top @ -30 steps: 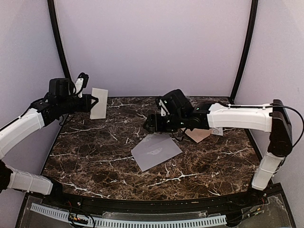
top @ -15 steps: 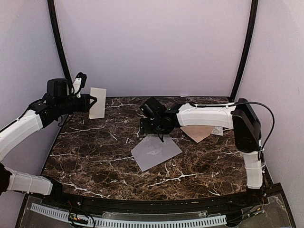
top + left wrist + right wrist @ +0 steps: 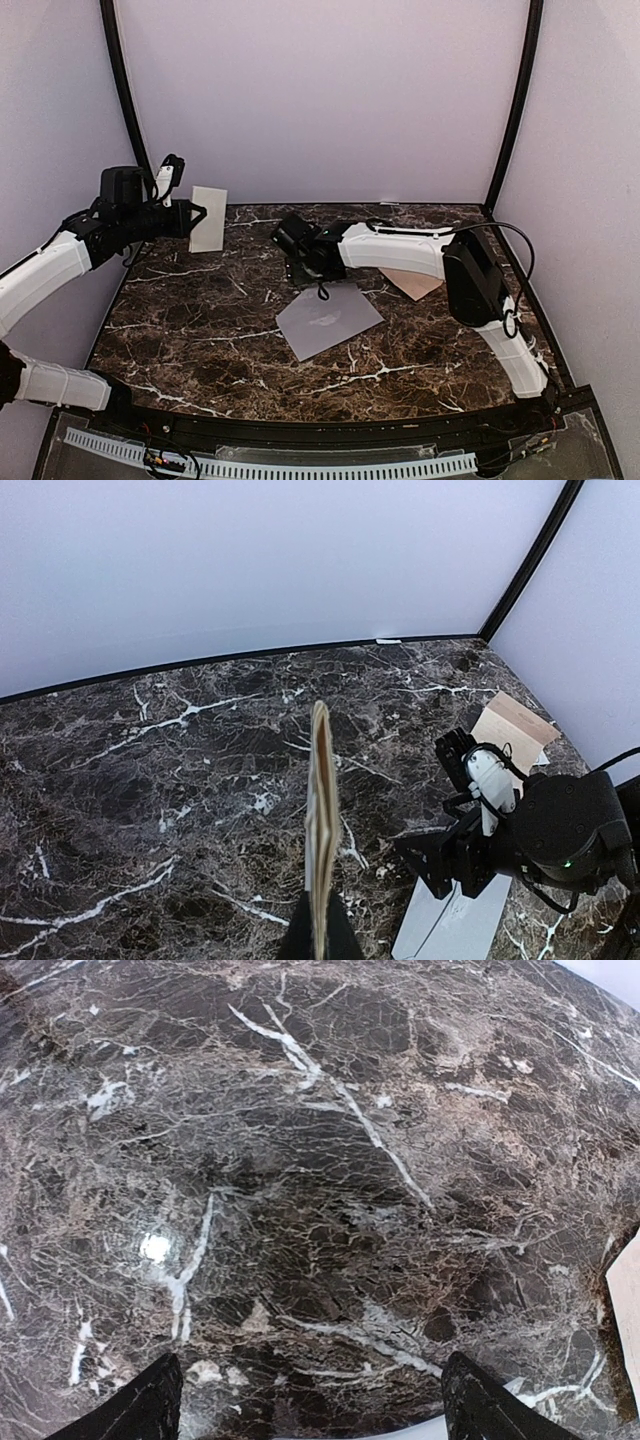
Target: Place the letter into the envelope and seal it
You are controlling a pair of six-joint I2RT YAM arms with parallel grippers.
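One envelope (image 3: 328,320) lay flat on the worktop (image 3: 200,330), right jaws spread wide just off its 11 o'clock edge. Left jaws clenched one upright letter (image 3: 208,218) at 10 o'clock; one tan sheet (image 3: 415,283) at 2.

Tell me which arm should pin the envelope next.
Right. The right gripper hangs open by the envelope's far edge; the left gripper is far off, shut on the letter.

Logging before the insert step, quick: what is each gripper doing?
Left gripper: closed on the letter, which is held upright.
Right gripper: open, holding nothing.
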